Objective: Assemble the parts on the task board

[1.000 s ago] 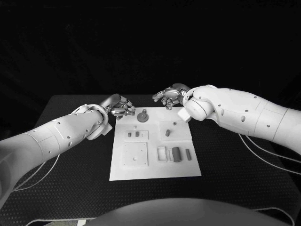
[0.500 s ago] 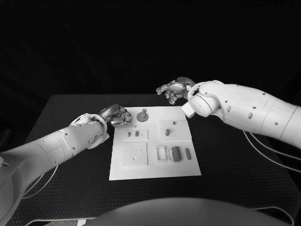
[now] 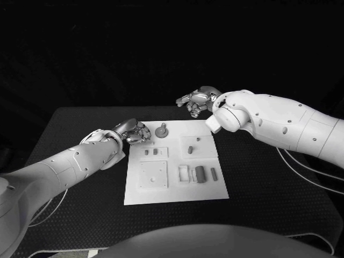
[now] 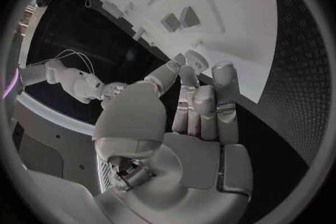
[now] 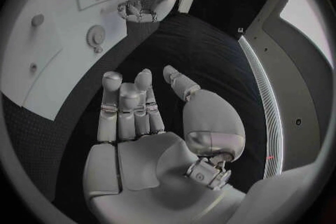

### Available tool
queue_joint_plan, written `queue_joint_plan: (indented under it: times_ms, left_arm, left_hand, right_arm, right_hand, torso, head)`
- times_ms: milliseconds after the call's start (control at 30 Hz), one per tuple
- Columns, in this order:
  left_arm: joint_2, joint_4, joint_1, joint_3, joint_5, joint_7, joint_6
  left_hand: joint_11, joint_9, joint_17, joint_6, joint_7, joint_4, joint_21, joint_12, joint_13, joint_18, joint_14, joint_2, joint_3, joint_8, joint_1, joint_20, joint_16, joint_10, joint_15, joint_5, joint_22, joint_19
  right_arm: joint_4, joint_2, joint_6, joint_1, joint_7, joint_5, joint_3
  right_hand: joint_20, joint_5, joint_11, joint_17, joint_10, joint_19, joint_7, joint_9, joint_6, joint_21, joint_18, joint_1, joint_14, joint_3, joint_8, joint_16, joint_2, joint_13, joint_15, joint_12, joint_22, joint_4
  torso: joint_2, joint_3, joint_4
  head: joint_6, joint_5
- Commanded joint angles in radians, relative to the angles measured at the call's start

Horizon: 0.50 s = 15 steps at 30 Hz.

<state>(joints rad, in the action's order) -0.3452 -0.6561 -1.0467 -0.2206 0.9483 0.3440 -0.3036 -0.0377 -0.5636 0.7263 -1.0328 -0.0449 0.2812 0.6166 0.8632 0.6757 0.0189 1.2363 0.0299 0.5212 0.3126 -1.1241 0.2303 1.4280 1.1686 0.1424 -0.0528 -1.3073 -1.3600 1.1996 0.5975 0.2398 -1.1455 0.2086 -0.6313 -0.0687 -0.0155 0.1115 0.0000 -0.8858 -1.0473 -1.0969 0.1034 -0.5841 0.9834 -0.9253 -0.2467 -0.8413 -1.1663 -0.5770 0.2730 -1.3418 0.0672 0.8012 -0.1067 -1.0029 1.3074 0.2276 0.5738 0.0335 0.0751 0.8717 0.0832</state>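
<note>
The left hand (image 4: 183, 123) and the right hand (image 5: 143, 123) look like smooth silver metal with a soft sheen, on arms of glossy white plastic. Just past the left hand's fingertips (image 4: 197, 60), the task board (image 3: 176, 166) is a matt white plate, smooth, carrying small matt grey parts (image 3: 201, 174). The table (image 3: 280, 199) shows a rough, finely dimpled black mat beside the fingers.

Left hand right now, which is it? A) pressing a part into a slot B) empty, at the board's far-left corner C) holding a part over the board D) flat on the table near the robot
B: the left hand sits by the task board's far-left corner, and the left wrist view shows its fingers with nothing in them.
</note>
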Motion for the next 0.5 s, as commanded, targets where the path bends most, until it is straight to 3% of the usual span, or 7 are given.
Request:
queue_joint_plan:
  times_ms: [33, 500]
  left_arm:
    - [0.004, 0.004, 0.003, 0.000, -0.009, 0.017, 0.009]
    - [0.026, 0.028, 0.004, 0.001, -0.041, 0.016, 0.031]
  left_hand:
    - [-0.004, -0.021, 0.001, -0.029, -0.025, -0.001, 0.005, 0.000, -0.002, 0.070, -0.001, -0.009, 0.004, 0.002, 0.001, 0.009, -0.003, 0.004, 0.008, -0.002, -0.019, 0.001]
    - [-0.004, -0.021, 0.001, -0.028, -0.026, -0.002, 0.005, -0.001, -0.003, 0.070, -0.001, -0.010, 0.004, 0.001, 0.001, 0.009, -0.002, 0.004, 0.008, -0.002, -0.019, 0.002]
  right_arm:
    - [0.008, 0.001, -0.004, -0.001, -0.010, -0.011, -0.001]
    - [0.027, 0.008, -0.001, -0.004, -0.006, -0.013, -0.001]
  right_hand:
    - [-0.002, 0.002, 0.000, 0.001, 0.009, 0.001, 0.007, -0.001, 0.000, 0.003, -0.015, 0.010, 0.005, 0.000, -0.004, 0.005, 0.001, -0.001, 0.000, 0.005, 0.010, -0.001]
    - [-0.003, 0.002, 0.000, 0.001, 0.009, 0.001, 0.007, -0.001, 0.000, 0.003, -0.015, 0.010, 0.005, -0.001, -0.004, 0.006, 0.002, -0.001, 0.000, 0.005, 0.010, -0.001]
  torso:
    - [0.003, -0.0001, -0.0029]
    - [0.007, 0.0009, -0.0062]
  head:
    - [0.000, 0.002]
    - [0.001, 0.010]
